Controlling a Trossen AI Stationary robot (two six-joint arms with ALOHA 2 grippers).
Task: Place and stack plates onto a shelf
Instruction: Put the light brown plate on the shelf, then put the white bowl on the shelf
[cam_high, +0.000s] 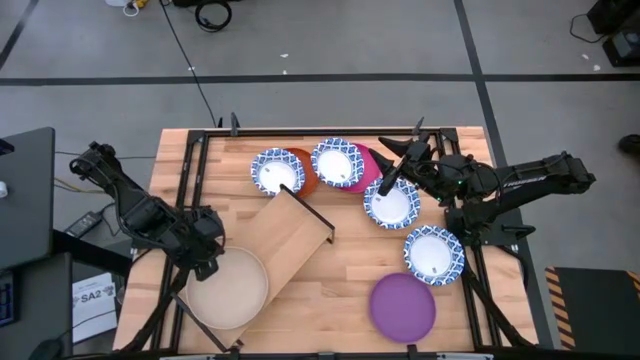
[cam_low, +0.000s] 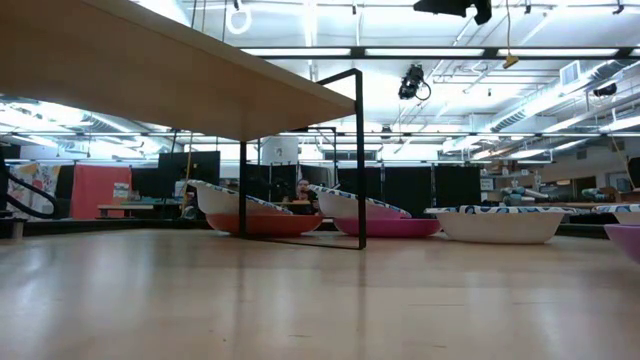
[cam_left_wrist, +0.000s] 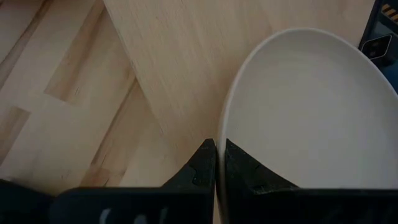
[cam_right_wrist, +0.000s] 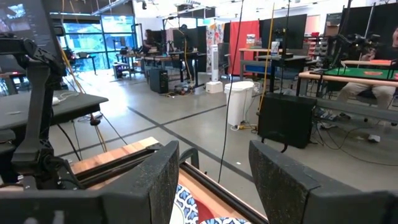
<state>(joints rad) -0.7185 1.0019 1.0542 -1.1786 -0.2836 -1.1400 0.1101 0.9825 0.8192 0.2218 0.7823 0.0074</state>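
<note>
Gripping the beige plate (cam_left_wrist: 311, 112) rim, left pincer (cam_left_wrist: 219, 163) clamps.

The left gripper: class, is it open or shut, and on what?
Shut on the beige plate. In the left wrist view the left gripper has its fingers pinched on the plate's rim, beside the shelf.

Beige plate (cam_high: 228, 290), purple plate (cam_high: 403, 305) – plain; blue-and-white patterned plates (cam_high: 433, 254) – white centres.

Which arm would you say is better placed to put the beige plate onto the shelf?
The left: its gripper is shut on the beige plate rim, beside the shelf. The right gripper is open, away over the patterned plates.
</note>
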